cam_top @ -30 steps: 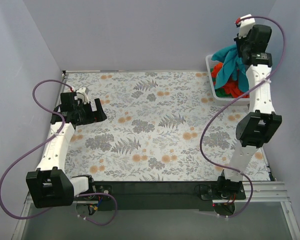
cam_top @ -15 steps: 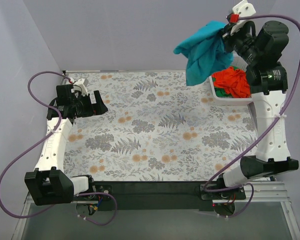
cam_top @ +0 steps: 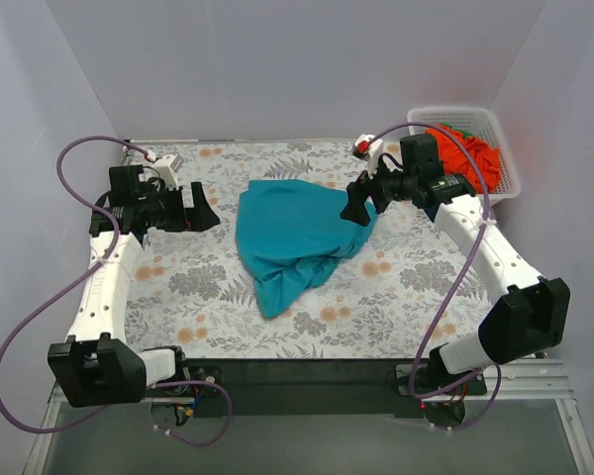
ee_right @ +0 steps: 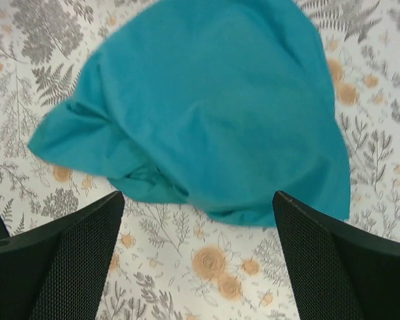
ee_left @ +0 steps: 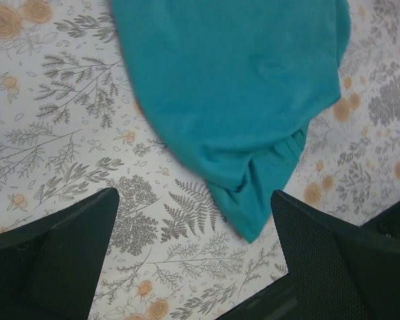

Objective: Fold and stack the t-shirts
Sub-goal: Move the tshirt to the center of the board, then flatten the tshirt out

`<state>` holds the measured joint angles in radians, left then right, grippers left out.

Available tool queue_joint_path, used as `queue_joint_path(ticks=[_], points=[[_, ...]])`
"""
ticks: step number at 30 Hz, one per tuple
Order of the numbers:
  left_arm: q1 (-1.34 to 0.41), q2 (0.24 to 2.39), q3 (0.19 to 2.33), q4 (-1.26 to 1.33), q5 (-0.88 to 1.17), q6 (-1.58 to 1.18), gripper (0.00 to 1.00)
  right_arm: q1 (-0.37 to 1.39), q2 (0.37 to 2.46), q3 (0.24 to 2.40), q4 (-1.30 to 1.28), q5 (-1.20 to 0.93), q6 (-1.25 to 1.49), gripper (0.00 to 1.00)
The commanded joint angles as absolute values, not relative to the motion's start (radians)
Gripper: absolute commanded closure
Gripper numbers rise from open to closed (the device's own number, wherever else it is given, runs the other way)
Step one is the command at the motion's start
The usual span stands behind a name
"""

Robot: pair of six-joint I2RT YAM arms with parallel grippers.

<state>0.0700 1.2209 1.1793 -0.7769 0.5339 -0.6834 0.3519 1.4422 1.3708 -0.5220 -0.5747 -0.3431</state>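
The flower-patterned table (cam_top: 426,282) fills most of the scene. In the middle of it the teal-blue t-shirt (cam_top: 297,237) lies in a loose, rumpled heap. It is broad toward the far side and narrows to a bunched tail that points at the near edge.

At the far right corner stands the white lattice basket (cam_top: 510,170), well apart from the teal shirt. The orange-red t-shirt (cam_top: 467,153) is piled inside it, below its rim.

The right gripper (cam_top: 359,203) hangs over the right edge of the teal-blue t-shirt (ee_right: 213,107). In its wrist view the right gripper (ee_right: 197,200) has its jaws spread wide and holds no cloth. The shirt lies below them, and its near hem falls about level with the fingertips (ee_right: 113,200). I cannot tell whether a finger brushes the fabric.

The left gripper (cam_top: 193,210) sits at the left side of the table, near the shirt's left edge but not touching it. Seen from its wrist, the left gripper (ee_left: 193,195) is also wide apart and holds nothing. There the teal-blue t-shirt (ee_left: 240,100) lies ahead, its tail reaching down between the fingers (ee_left: 87,227).
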Motion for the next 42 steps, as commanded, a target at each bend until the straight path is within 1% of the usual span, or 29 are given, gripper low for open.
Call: queue_joint_path(ticks=[1, 3, 4, 5, 6, 7, 9, 10, 12, 13, 15, 18, 21, 26, 28, 30, 31, 33, 34, 35, 36, 37, 38, 39, 42], points=[[0.071, 1.195, 1.166, -0.841, 0.698, -0.537, 0.02, 0.328, 1.42, 1.338, -0.564, -0.546, -0.344, 0.02], [0.054, 1.193, 1.14, -0.848, 0.747, -0.456, 0.03, 0.305, 1.424, 1.261, -0.565, -0.529, -0.334, 0.02], [0.039, 1.193, 1.105, -0.848, 0.747, -0.424, 0.06, 0.299, 1.428, 1.244, -0.565, -0.519, -0.334, 0.04], [0.017, 1.192, 1.086, -0.833, 0.733, -0.401, 0.08, 0.293, 1.446, 1.229, -0.563, -0.488, -0.334, 0.06], [-0.047, 1.193, 1.062, -0.818, 0.683, -0.375, 0.1, 0.284, 1.457, 1.204, -0.563, -0.474, -0.336, 0.07], [-0.078, 1.198, 1.042, -0.802, 0.655, -0.365, 0.16, 0.279, 1.472, 1.201, -0.561, -0.462, -0.334, 0.09], [-0.178, 1.219, 0.987, -0.769, 0.595, -0.335, 0.23, 0.267, 1.529, 1.206, -0.561, -0.448, -0.33, 0.18], [-0.216, 1.23, 0.971, -0.755, 0.572, -0.328, 0.29, 0.265, 1.548, 1.222, -0.56, -0.443, -0.327, 0.25], [-0.324, 1.249, 0.922, -0.736, 0.493, -0.311, 0.33, 0.265, 1.61, 1.239, -0.558, -0.446, -0.305, 0.33], [-0.357, 1.25, 0.902, -0.707, 0.464, -0.301, 0.34, 0.265, 1.632, 1.256, -0.56, -0.452, -0.296, 0.39], [-0.447, 1.253, 0.856, -0.678, 0.424, -0.293, 0.35, 0.265, 1.69, 1.269, -0.554, -0.488, -0.264, 0.41], [-0.553, 1.27, 0.816, -0.629, 0.338, -0.284, 0.35, 0.265, 1.758, 1.272, -0.496, -0.454, -0.218, 0.41], [-0.624, 1.305, 0.787, -0.571, 0.27, -0.282, 0.3, 0.262, 1.824, 1.29, -0.442, -0.387, -0.192, 0.41], [-0.669, 1.393, 0.753, -0.476, 0.151, -0.281, 0.29, 0.262, 1.96, 1.385, -0.403, -0.361, -0.155, 0.4], [-0.67, 1.425, 0.74, -0.456, 0.088, -0.281, 0.41, 0.262, 1.999, 1.436, -0.406, -0.357, -0.149, 0.4], [-0.669, 1.46, 0.729, -0.448, 0.013, -0.273, 0.58, 0.256, 2.042, 1.474, -0.405, -0.341, -0.144, 0.43], [-0.669, 1.463, 0.715, -0.443, -0.029, -0.27, 0.7, 0.255, 2.054, 1.485, -0.406, -0.336, -0.144, 0.52], [-0.651, 1.438, 0.703, -0.446, -0.046, -0.264, 0.8, 0.244, 2.078, 1.494, -0.407, -0.322, -0.147, 0.63], [-0.634, 1.427, 0.698, -0.457, -0.038, -0.262, 0.85, 0.239, 2.083, 1.496, -0.408, -0.319, -0.147, 0.87], [-0.614, 1.411, 0.699, -0.466, -0.025, -0.258, 0.93, 0.23, 2.08, 1.491, -0.41, -0.301, -0.153, 0.98], [-0.554, 1.402, 0.706, -0.477, -0.008, -0.25, 0.94, 0.226, 2.074, 1.482, -0.416, -0.292, -0.161, 0.99], [-0.517, 1.384, 0.712, -0.501, 0.053, -0.223, 0.98, 0.221, 2.062, 1.458, -0.42, -0.284, -0.169, 0.99], [-0.476, 1.381, 0.732, -0.514, 0.072, -0.206, 1.0, 0.21, 2.027, 1.436, -0.423, -0.275, -0.185, 0.99], [-0.401, 1.378, 0.739, -0.523, 0.09, -0.181, 1.0, 0.204, 2.005, 1.416, -0.428, -0.269, -0.195, 0.99], [-0.298, 1.393, 0.776, -0.508, 0.089, -0.089, 1.0, 0.207, 1.895, 1.295, -0.451, -0.314, -0.232, 0.99]])
